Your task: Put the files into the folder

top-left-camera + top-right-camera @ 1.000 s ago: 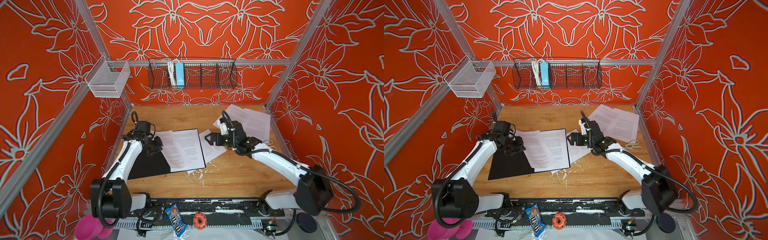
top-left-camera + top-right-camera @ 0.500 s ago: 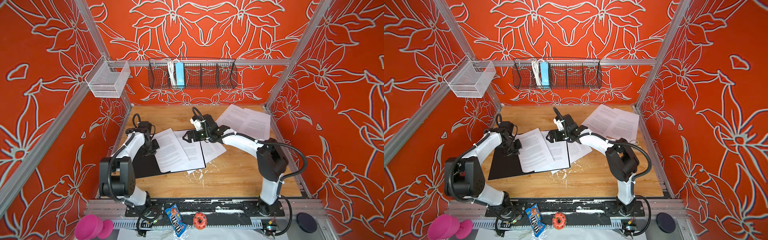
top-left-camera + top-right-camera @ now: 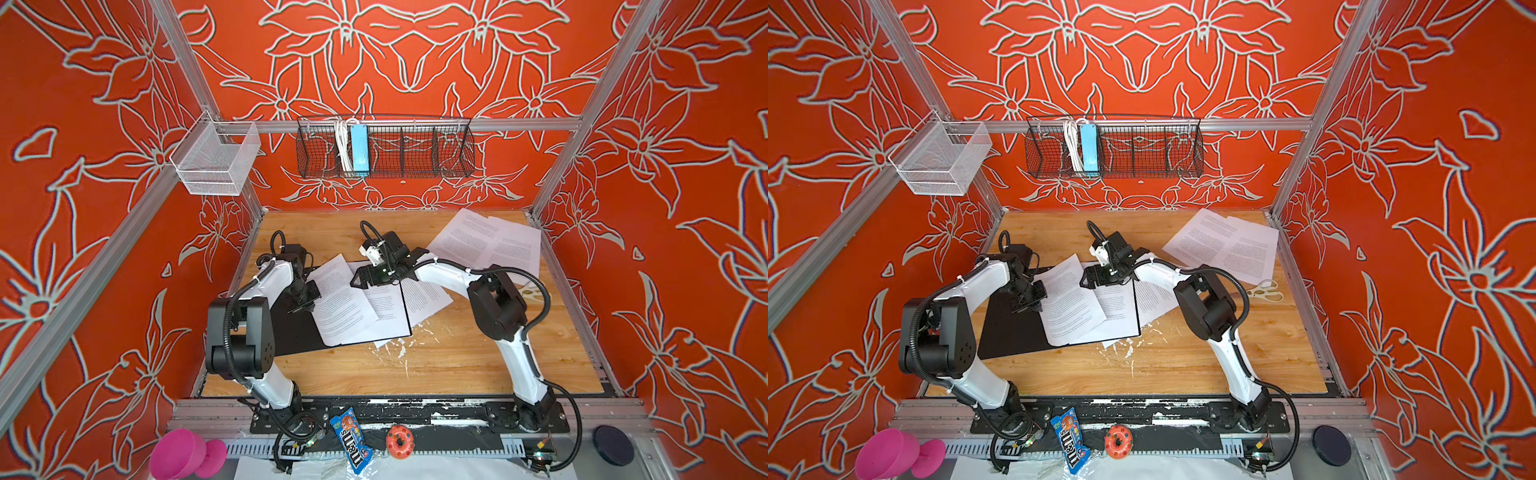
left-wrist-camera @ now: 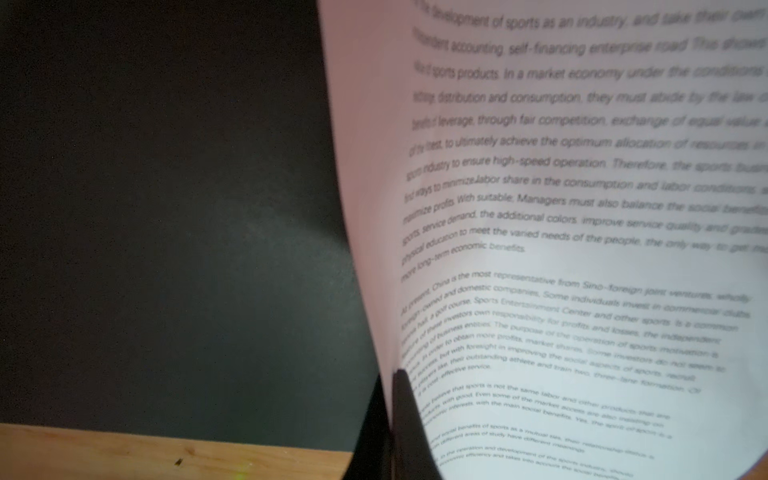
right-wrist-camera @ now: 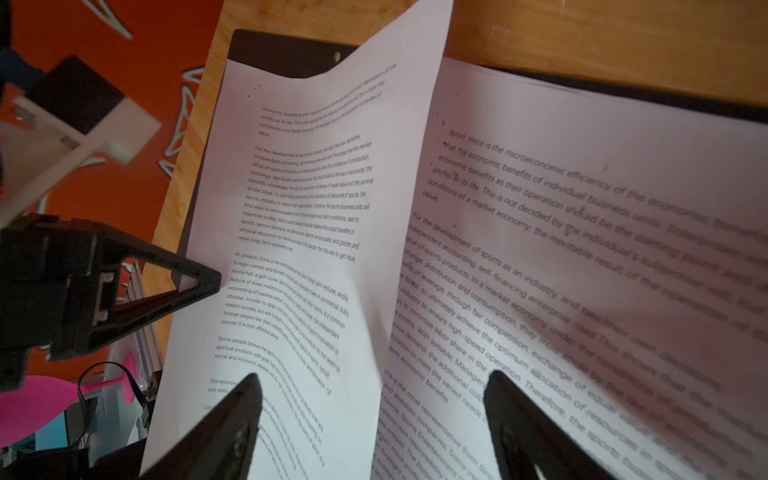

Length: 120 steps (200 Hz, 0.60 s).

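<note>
Orange flowered walls are enclosing a wooden surface (image 3: pixel 436 365), and on it the folder (image 3: pixel 291 332) is lying open with its black inside facing up, so both halves are ready to take paper. The left fingers (image 4: pixel 392 399) are clamped tight on one printed sheet (image 3: pixel 340 299) at the edge nearest that arm, lifting it so the page is bowing up off the black board. Held that way, it seems to be getting steered onto the folder's right half rather than dragged flat. A second sheet (image 3: pixel 388 305) is resting on that right half, and the lifted page is overlapping it at an angle. The right fingers (image 5: pixel 372 384) are hanging just above these two pages, spread wide and gripping nothing, straddling the line where the tilted page is crossing the flat one. I judge they are being readied to pin or nudge the paper square. A third sheet (image 3: pixel 430 295) appears to be sticking out from under the folder's right edge. Two more sheets (image 3: pixel 486 245) are waiting in the far right corner, well apart from the folder, with scissors (image 3: pixel 1264 290) lying near them. Most of the filing is therefore not yet done.
</note>
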Motion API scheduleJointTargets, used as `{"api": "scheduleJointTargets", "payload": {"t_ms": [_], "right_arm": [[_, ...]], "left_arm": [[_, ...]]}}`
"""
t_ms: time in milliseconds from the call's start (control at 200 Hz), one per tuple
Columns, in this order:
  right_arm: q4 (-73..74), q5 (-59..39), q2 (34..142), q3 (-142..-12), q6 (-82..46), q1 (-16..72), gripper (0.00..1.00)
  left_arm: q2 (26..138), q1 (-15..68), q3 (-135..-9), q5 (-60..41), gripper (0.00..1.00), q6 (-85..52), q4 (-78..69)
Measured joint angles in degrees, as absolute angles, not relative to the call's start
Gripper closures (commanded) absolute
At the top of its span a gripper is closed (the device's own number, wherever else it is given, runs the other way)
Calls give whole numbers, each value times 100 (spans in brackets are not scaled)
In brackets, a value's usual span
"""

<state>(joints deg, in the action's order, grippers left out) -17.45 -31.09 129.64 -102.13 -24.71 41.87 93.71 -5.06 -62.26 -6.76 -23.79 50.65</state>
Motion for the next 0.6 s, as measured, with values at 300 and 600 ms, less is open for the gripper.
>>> {"api": "scheduleJointTargets", "payload": {"t_ms": [300,600], "right_arm": [[-2008,-3474,13712,-11093,-2622,4265,45],[-2082,-3542,13845,-11246,-2766,4375,78]], "left_arm": [[9371,-521,-6226,-753,100,-2377,5063],[9371,-521,-6226,-825,100,-2377,5048]]}}
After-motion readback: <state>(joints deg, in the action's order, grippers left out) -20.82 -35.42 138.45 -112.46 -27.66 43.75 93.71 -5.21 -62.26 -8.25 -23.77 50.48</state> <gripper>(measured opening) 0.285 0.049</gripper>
